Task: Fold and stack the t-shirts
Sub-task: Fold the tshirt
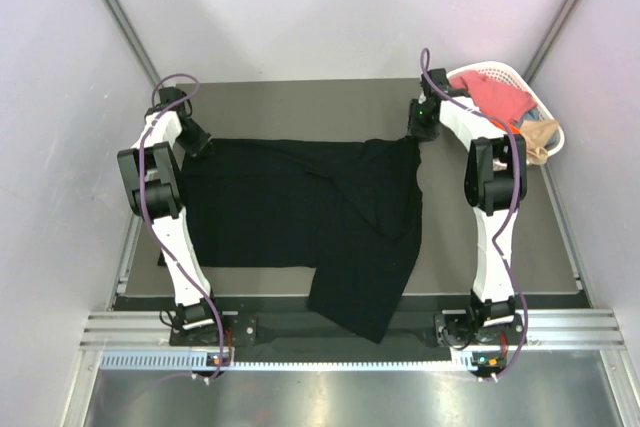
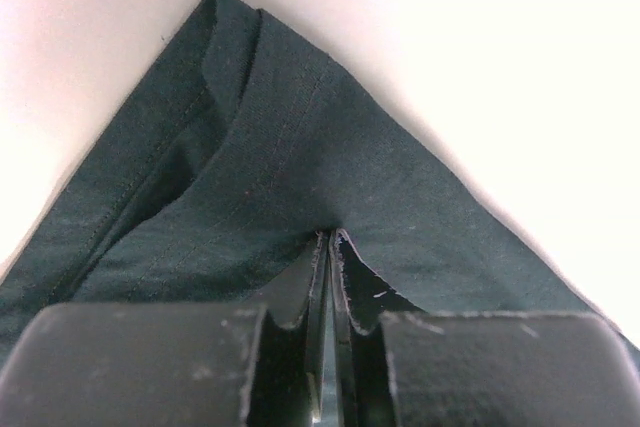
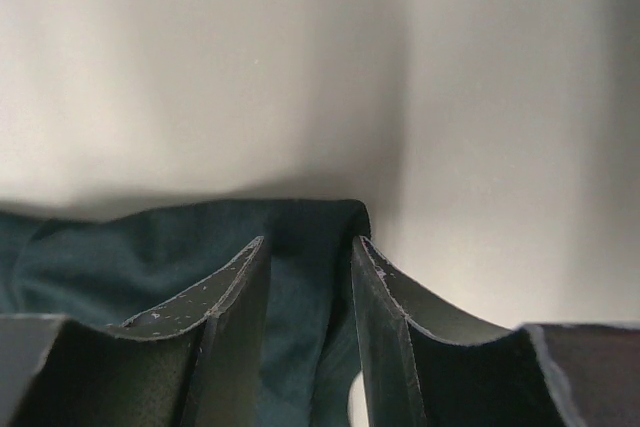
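A large black t-shirt (image 1: 300,207) lies spread across the grey table (image 1: 300,97), one part hanging over the near edge. My left gripper (image 1: 200,144) sits at its far left corner. In the left wrist view the jaws (image 2: 331,237) are pressed together on the dark cloth (image 2: 300,147), which runs out to a point. My right gripper (image 1: 420,132) is at the far right corner. Its fingers (image 3: 310,242) stand apart, with the shirt's edge (image 3: 150,247) lying between them. No starburst mark shows.
A white slatted basket (image 1: 500,69) stands at the far right corner of the table, holding a pink-red shirt (image 1: 495,97) and a beige one (image 1: 540,137). White walls close in on three sides. Bare table shows behind the black shirt.
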Controlling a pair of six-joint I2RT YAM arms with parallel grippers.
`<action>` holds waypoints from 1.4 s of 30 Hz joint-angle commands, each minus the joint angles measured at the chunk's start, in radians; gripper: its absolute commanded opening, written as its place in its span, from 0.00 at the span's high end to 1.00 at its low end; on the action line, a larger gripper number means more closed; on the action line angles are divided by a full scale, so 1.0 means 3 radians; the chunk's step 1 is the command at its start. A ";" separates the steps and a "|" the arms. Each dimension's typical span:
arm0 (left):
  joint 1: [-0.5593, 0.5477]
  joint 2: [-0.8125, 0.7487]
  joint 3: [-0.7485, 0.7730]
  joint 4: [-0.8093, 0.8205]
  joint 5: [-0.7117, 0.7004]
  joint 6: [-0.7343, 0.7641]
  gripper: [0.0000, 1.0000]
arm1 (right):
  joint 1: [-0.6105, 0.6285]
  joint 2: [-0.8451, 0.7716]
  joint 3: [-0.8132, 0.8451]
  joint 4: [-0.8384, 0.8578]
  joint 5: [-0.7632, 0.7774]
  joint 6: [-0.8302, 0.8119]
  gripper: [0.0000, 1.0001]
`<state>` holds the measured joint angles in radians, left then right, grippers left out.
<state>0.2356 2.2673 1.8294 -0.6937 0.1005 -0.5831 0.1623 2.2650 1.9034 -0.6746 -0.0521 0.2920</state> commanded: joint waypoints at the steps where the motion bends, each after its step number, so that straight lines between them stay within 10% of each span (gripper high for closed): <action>1: 0.0053 0.0270 0.0053 -0.0218 -0.0202 -0.0005 0.91 | -0.0014 0.0079 0.0205 0.0091 0.0081 0.0003 0.61; 8: 0.0069 0.0393 0.0186 -0.0362 -0.0217 0.0001 0.90 | -0.0096 0.0181 0.0318 0.0142 0.0153 -0.0022 0.72; 14: 0.0074 0.0378 0.0089 -0.0285 -0.0141 -0.0056 0.89 | -0.0209 0.0192 0.0369 0.0157 0.0352 -0.0191 1.00; 31: 0.0084 0.0133 0.0222 -0.0249 -0.0380 0.0143 0.83 | -0.0224 0.0156 0.0272 -0.0011 0.0910 0.0100 1.00; 34: 0.0089 0.0041 0.0334 -0.0336 -0.0447 0.0251 0.78 | -0.0224 0.0166 0.0292 -0.0027 0.0930 0.0075 0.95; 42: 0.0084 -0.0480 0.0468 -0.0474 -0.0938 0.0629 0.66 | -0.0142 -0.0273 0.0334 -0.0379 0.0808 -0.0253 0.44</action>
<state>0.2481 2.2635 1.9190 -0.8085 -0.0673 -0.4698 0.1143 2.3093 1.9911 -0.7422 0.1703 0.2573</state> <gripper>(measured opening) 0.332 0.520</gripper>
